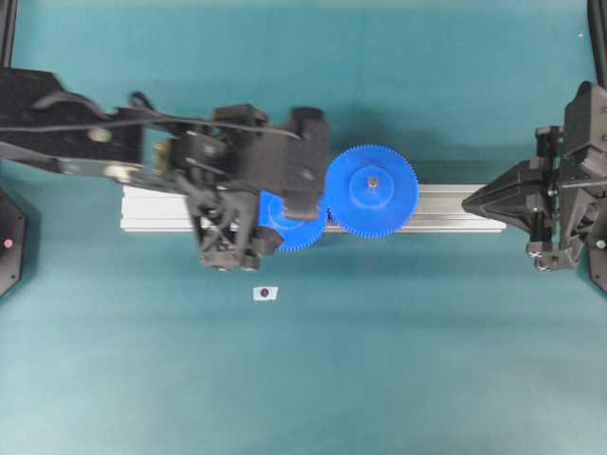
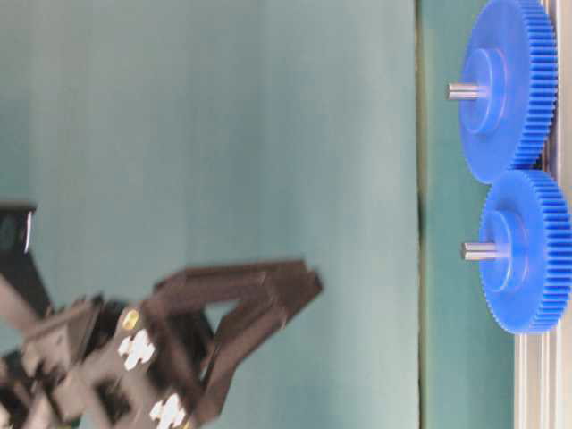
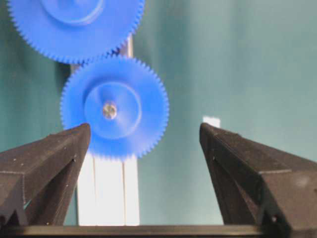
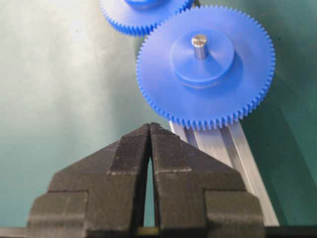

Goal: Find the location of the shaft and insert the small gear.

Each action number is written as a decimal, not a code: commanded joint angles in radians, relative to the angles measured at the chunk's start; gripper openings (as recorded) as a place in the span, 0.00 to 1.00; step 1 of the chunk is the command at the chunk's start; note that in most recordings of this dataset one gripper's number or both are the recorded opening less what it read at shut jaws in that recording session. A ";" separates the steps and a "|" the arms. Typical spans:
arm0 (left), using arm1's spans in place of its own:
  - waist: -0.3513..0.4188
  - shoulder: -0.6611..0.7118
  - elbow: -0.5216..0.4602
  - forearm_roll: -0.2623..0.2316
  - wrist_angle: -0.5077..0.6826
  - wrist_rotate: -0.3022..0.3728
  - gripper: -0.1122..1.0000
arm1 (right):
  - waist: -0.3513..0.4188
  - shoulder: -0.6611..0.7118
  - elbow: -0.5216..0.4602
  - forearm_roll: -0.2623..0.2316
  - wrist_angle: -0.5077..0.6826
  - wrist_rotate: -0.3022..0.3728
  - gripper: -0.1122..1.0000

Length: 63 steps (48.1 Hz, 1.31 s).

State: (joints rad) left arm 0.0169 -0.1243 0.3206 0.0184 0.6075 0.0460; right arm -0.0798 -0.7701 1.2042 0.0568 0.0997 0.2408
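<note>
The small gear (image 3: 115, 106) sits on the rail with the shaft (image 3: 109, 110) showing through its centre hole, its teeth meshed with the larger gear (image 1: 372, 190). In the table-level view the shaft (image 2: 483, 252) sticks out of the small gear's hub (image 2: 527, 250). My left gripper (image 3: 144, 128) is open and empty, raised above the small gear and a little off to its side. In the overhead view the left gripper (image 1: 258, 223) covers most of the small gear (image 1: 285, 232). My right gripper (image 4: 150, 126) is shut and empty, its tip (image 1: 469, 202) at the rail's right end.
The long aluminium rail (image 1: 446, 204) lies across the middle of the teal mat. The larger gear (image 4: 205, 64) sits on its own pin (image 4: 199, 45). A tiny white tag with a black dot (image 1: 266, 293) lies in front of the rail.
</note>
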 commanded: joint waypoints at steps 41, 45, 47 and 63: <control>-0.009 -0.295 0.224 0.002 -0.103 -0.020 0.82 | 0.011 -0.161 0.028 -0.026 0.046 0.000 0.16; -0.009 -0.311 0.261 0.002 -0.164 -0.018 0.76 | 0.011 -0.175 0.031 -0.026 0.054 0.000 0.16; -0.009 -0.319 0.275 0.002 -0.192 -0.020 0.72 | 0.011 -0.178 0.032 -0.026 0.060 0.000 0.16; -0.009 -0.407 0.368 0.002 -0.247 -0.021 0.59 | 0.011 -0.196 0.031 -0.028 0.072 0.000 0.16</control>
State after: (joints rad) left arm 0.0107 -0.4970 0.6872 0.0169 0.3743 0.0276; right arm -0.0706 -0.9695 1.2456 0.0307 0.1764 0.2408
